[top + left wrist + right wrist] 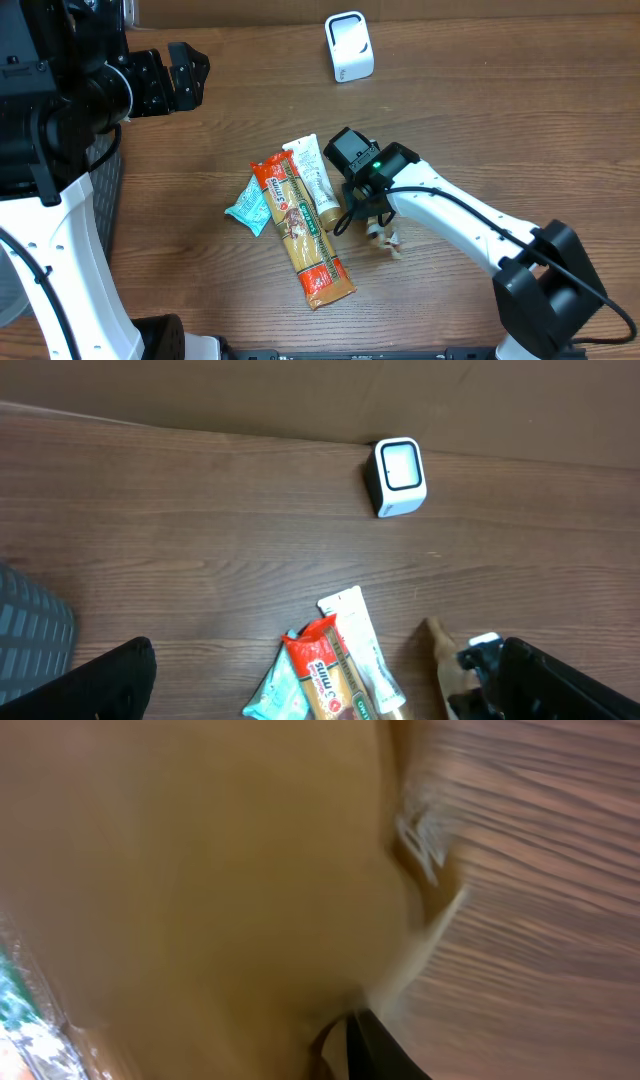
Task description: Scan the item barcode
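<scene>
At far left, the left gripper (188,73) hangs with jaws spread wide, holding nothing. At centre, the right gripper (358,215) sits just right of the long orange packet (305,235), white tube (315,172) and teal sachet (248,207). Its wrist view is a tan blur, so its grip cannot be told. The scanner (348,47) stands far off, well apart.

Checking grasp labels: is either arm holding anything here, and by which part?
The left gripper holds nothing, jaws open. The right gripper is down beside the white tube, at its gold cap end. Its wrist view is blurred, so a hold cannot be told.
</scene>
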You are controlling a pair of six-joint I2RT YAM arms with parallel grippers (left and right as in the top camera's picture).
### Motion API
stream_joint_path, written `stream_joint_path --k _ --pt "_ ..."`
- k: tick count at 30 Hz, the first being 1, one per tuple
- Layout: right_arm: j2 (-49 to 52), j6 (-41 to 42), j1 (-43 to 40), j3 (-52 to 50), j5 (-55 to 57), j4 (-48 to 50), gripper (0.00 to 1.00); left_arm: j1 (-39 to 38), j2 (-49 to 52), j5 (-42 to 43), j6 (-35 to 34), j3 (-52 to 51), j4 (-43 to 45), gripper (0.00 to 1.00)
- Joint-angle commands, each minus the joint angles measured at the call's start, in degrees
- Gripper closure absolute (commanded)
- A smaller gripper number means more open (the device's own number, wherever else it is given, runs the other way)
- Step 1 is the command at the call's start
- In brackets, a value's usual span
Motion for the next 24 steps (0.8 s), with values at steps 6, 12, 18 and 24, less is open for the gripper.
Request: stream_joint_path --k 6,12,18,24 --pt "0.02 -3.52 -0.42 2.03 -14.14 3.76 0.37 0.59 0.31 -0.31 0.20 0.85 0.04 0.01" --pt "-0.07 -2.75 -1.53 2.32 -9.27 1.77 0.24 0.59 0.31 -0.31 0.20 0.85 0.04 0.00" --pt "-0.07 -2.43 -7.28 3.87 -10.56 -3.04 0.12 0.59 0.31 -0.31 0.22 0.85 0.04 0.00" --pt "-0.07 -10.21 -16.85 3.82 -26.03 -7.15 0.06 0.59 0.31 -0.31 0.22 0.85 0.04 0.00"
